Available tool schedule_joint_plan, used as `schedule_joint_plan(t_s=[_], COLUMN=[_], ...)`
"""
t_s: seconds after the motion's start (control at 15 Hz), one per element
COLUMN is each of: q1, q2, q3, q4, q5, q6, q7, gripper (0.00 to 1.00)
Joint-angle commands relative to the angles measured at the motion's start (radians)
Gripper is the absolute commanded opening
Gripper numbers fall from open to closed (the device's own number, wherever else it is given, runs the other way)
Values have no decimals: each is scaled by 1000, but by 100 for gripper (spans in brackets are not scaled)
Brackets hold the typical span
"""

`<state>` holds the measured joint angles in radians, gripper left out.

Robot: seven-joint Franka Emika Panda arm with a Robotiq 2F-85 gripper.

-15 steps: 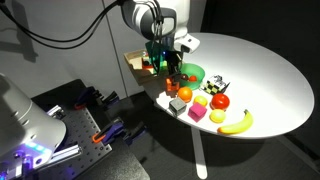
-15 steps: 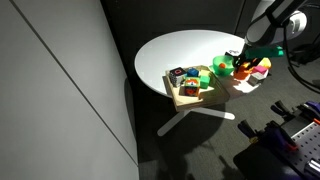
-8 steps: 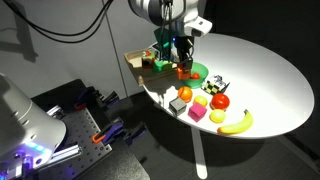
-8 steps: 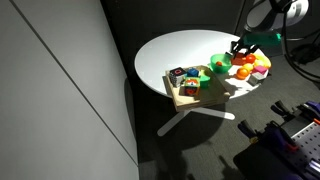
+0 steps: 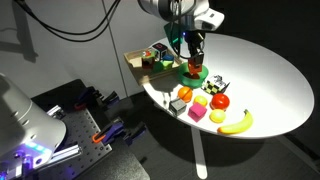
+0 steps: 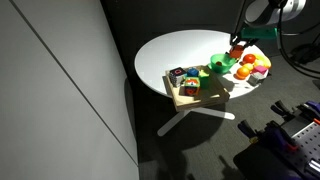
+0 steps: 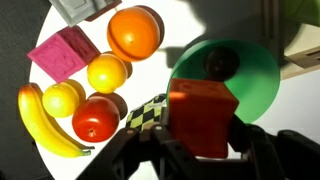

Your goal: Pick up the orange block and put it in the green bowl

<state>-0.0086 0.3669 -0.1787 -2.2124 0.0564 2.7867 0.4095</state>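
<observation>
Bearing everything: round white table. Wooden tray of toys sits at the table edge, partly overhanging it. Green bowl is just beside the tray, a little in from that edge. Fruit is bunched nearby along the same edge. Gripper hangs over the bowl, fingers clamped on the orange block, which is in the air above the bowl. Pick and carry look done. Left: line up over the bowl, lower, release.
</observation>
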Motion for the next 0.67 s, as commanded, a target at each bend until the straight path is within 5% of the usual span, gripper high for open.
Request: schedule_joint_plan(t_s=[0.0,0.07,0.33,0.6], q1=[7,8,-6,-37], q2=[51,55,27,-46], q3=[-9,-10,8,50], q4=[47,48,15,-34], q5=[18,20,37,88], q6=[49,56,64,30], q7=[24,24,-7,-67], gripper=[28,78,99,100])
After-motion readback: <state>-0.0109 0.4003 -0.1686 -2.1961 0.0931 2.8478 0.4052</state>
